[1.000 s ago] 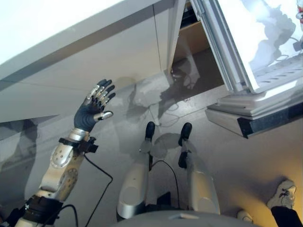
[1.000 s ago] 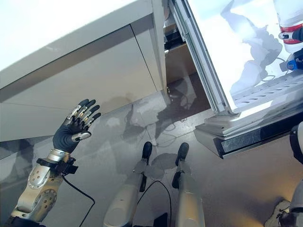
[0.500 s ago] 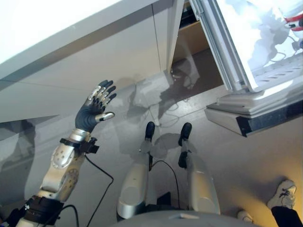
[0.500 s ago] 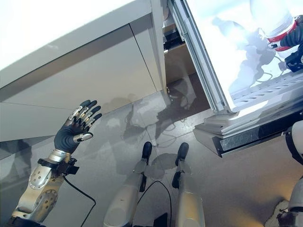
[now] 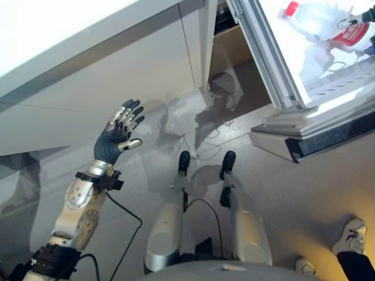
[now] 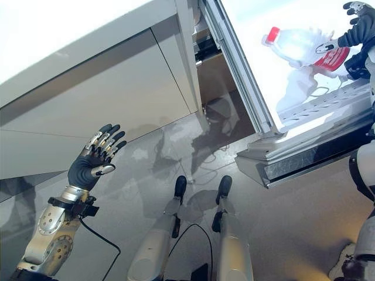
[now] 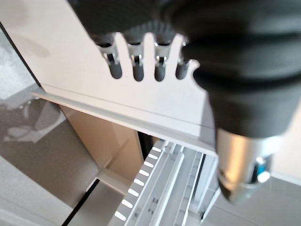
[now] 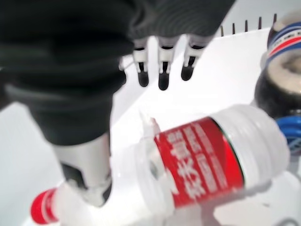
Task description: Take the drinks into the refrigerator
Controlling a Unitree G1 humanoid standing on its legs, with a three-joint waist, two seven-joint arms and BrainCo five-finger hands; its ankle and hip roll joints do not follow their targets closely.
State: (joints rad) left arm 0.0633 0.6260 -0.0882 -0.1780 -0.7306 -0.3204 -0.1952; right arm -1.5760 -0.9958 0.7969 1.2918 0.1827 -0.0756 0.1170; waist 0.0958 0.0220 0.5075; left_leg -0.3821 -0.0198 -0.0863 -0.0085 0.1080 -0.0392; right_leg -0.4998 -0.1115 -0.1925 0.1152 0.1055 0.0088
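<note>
At upper right we see our right robot hand [image 6: 356, 29] loosely touching a red-capped water bottle [image 6: 304, 47] inside the refrigerator [image 6: 304, 126], fingers straight; our left robot hand [image 5: 117, 136] hangs spread open.

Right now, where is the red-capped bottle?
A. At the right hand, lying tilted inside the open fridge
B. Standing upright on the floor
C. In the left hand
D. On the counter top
A: the bottle lies tilted in the bright fridge drawer, with the right hand on its labelled end; the left hand is raised, open and empty.
</note>
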